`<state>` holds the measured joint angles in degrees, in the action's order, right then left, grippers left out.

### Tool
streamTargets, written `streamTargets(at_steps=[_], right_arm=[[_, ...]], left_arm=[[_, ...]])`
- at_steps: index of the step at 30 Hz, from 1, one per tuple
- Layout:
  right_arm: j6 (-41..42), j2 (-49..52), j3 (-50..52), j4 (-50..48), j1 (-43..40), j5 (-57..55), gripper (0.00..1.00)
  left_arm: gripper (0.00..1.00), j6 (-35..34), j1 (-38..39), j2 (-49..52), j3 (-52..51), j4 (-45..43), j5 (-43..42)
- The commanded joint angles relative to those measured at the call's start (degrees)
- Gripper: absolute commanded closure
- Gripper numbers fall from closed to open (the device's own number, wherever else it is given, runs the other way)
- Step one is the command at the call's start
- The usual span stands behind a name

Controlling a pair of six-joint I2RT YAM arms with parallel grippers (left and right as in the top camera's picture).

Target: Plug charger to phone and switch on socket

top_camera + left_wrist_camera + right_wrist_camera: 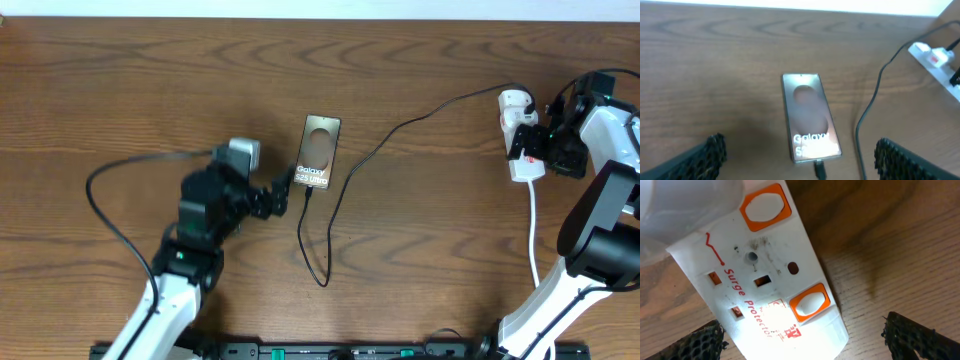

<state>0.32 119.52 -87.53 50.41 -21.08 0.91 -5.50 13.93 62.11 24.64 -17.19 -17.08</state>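
Note:
The phone (318, 152) lies flat near the table's middle, "Galaxy" lettering up. The charger (330, 215), a thin black cable, runs from the socket's far end, loops toward me, and its connector tip (819, 169) meets the phone's (810, 117) near edge. My left gripper (280, 192) is open just left of that edge, its fingers (710, 155) well apart in the air, touching nothing. The socket (765, 280) is a white strip with two orange-framed switches (809, 302). My right gripper (807, 335) hangs open over its rounded end, holding nothing.
The socket's white cord (535, 230) trails toward the front edge past my right arm's base (600, 250). A white plug (515, 100) sits in the strip's far end. A black cable (100, 200) arcs beside my left arm. The wall edge runs along the back.

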Motion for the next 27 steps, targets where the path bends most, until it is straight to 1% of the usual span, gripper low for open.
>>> streamTargets(at_steps=[1,12,23,24,27], right_arm=[[-0.8,-1.3,-0.5,0.1,0.1,0.3,0.01],[-0.8,-1.3,-0.5,0.1,0.1,0.3,0.01],[-0.8,-1.3,-0.5,0.1,0.1,0.3,0.01],[-0.8,-1.3,-0.5,0.1,0.1,0.3,0.01],[-0.8,-1.3,-0.5,0.1,0.1,0.3,0.01]], left_arm=[[0.04,1.0,-0.2,-2.6,-5.7,-1.8,1.3],[0.04,0.5,-3.0,-10.0,-15.3,-1.8,1.3],[0.04,0.3,-3.3,-20.5,-24.5,-1.8,1.3],[0.04,0.3,-3.3,-21.6,-24.4,0.2,1.4],[0.04,0.3,-3.3,-24.5,-24.4,2.1,1.3]])
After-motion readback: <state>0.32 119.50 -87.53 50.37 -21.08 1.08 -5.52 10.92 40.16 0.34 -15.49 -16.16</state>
